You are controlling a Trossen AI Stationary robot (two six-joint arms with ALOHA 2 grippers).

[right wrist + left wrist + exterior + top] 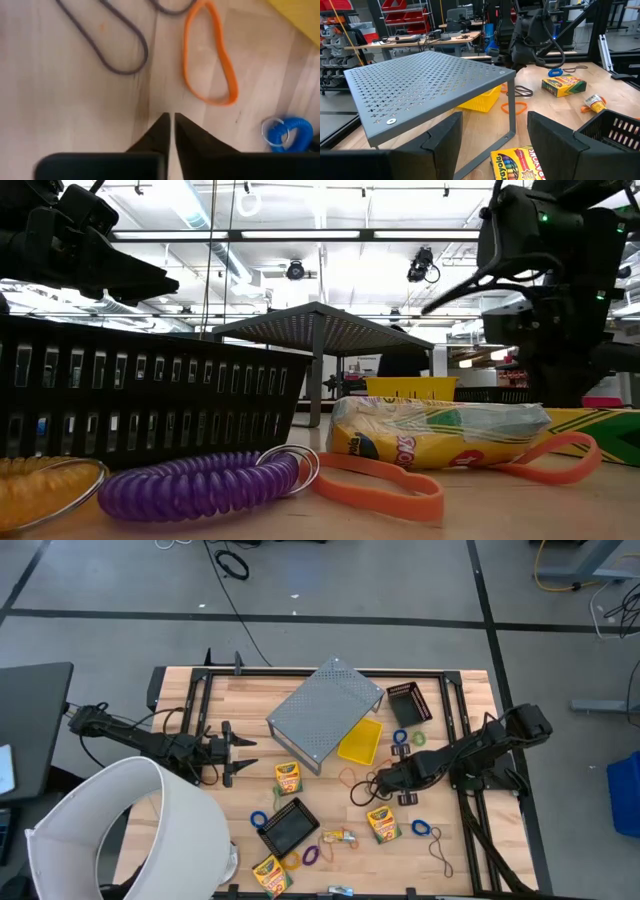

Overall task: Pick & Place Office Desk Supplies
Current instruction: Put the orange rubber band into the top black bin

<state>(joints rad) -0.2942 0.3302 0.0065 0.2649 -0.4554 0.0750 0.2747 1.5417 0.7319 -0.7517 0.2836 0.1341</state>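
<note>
Crayon boxes (288,778) (383,824) (270,873) lie flat on the wooden table, with coloured loops scattered among them. My right gripper (171,120) points down over bare wood near an orange loop (210,60) and a dark loop (120,45). Its fingers are shut with nothing between them. A blue coil (287,132) lies to one side. At the left of the table my left gripper (240,752) hangs level and open. In the left wrist view a crayon box (517,162) lies ahead of its fingers. A small packet (340,836) rests near the front.
A grey perforated shelf (325,708) stands at the centre back over a yellow tray (360,740). A small black basket (408,702) is at the back right, a black tray (288,827) near the front, and a big white cylinder (130,830) at the front left.
</note>
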